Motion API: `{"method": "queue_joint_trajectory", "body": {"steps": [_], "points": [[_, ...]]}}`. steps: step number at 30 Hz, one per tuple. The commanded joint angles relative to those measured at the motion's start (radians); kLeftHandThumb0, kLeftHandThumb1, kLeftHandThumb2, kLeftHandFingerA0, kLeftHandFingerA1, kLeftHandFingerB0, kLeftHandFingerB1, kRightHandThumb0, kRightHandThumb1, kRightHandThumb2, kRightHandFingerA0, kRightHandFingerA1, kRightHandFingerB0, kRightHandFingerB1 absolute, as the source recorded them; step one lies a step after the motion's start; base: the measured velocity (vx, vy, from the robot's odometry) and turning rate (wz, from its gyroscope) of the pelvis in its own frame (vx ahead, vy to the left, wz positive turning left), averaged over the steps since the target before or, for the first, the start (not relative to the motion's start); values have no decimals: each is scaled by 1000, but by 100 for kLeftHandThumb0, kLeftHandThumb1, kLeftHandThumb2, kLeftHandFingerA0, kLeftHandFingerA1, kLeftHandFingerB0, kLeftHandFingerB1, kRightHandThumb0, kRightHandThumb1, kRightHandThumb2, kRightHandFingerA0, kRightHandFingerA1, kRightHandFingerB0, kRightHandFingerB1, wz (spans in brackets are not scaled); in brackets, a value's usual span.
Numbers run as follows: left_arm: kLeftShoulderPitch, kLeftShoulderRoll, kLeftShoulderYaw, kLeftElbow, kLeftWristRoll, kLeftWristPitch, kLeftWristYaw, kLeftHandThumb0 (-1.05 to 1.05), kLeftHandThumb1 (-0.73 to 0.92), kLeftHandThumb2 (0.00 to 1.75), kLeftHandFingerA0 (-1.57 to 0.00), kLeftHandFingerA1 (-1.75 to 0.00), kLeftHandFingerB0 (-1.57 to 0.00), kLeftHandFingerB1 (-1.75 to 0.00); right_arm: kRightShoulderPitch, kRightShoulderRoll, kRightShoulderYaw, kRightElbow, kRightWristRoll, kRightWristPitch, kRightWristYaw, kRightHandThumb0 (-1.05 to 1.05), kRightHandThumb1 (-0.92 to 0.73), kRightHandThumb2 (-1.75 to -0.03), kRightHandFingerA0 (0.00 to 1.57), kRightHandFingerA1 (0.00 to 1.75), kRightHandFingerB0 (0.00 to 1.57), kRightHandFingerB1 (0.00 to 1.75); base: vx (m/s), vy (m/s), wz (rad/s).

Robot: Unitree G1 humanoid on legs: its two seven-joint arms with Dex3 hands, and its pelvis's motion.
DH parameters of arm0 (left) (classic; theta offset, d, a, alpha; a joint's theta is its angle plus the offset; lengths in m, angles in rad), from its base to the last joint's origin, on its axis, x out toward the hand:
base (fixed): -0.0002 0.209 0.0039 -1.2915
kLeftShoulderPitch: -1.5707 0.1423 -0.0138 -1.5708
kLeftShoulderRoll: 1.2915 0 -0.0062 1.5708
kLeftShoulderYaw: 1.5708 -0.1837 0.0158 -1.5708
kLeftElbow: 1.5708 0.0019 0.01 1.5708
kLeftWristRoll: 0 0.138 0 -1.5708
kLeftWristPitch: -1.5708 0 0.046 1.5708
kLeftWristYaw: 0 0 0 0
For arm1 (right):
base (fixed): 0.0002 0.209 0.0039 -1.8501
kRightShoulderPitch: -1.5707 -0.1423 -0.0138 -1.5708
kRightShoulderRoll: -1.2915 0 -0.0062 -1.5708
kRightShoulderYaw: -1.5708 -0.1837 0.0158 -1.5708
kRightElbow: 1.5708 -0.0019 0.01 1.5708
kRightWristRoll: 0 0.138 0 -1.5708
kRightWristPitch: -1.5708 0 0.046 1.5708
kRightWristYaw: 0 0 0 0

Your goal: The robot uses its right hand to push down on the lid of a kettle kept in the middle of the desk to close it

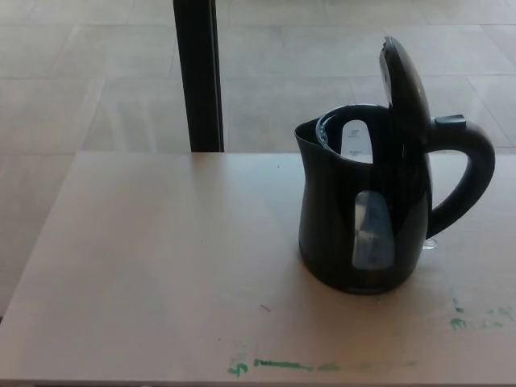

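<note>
A black post (198, 76) stands on the tiled floor (97, 72) behind the desk (161, 258), well to the left of the kettle (363, 218); green marks (282, 365) streak the desk's near edge, below and left of the kettle; the kettle, black with a clear water window, stands upright on the desk right of centre; its lid (405, 81) is tipped up, open, above the rim; its handle (468, 173) curves out to the right; neither robot hand shows, so their state cannot be told.
</note>
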Motion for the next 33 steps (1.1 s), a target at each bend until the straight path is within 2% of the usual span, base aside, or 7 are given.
{"method": "queue_joint_trajectory", "body": {"steps": [1,25,26,28,29,31,33], "points": [[-17,40,49,35,-85,-7,-111,-70,73,62,-40,-47,-29,-35,-23,-27,-111,-51,177,-13,87,-63,-85,-66,38,54,12,25,0,0,0],[-22,61,55,72,-108,-1,-124,-69,73,61,-41,-49,-30,-36,-634,-398,129,-719,82,310,34,-71,-92,-68,28,43,19,29,0,0,0],[-21,61,55,71,-108,-2,-125,-70,73,62,-41,-49,-32,-36,-680,-401,168,-699,69,305,46,-76,-71,-100,23,52,15,43,0,0,0],[-17,61,42,66,-97,-14,-124,-71,73,62,-41,-48,-33,-36,-780,-402,265,-634,4,248,66,-77,-88,-67,31,41,22,29,0,0,0],[-17,60,42,71,-98,-16,-124,-70,73,62,-42,-48,-32,-36,-801,-403,298,-610,-28,219,62,-81,-69,-106,26,52,14,42,0,0,0],[-19,62,45,80,-102,-16,-128,-70,72,62,-42,-48,-31,-35,-842,-404,332,-602,-12,245,94,-84,-84,-66,29,40,21,28,0,0,0],[-15,66,38,72,-97,-15,-126,-70,72,62,-42,-48,-32,-35,-907,-409,398,-602,-16,288,126,-82,-65,-103,21,51,11,41,0,0,0]]}}
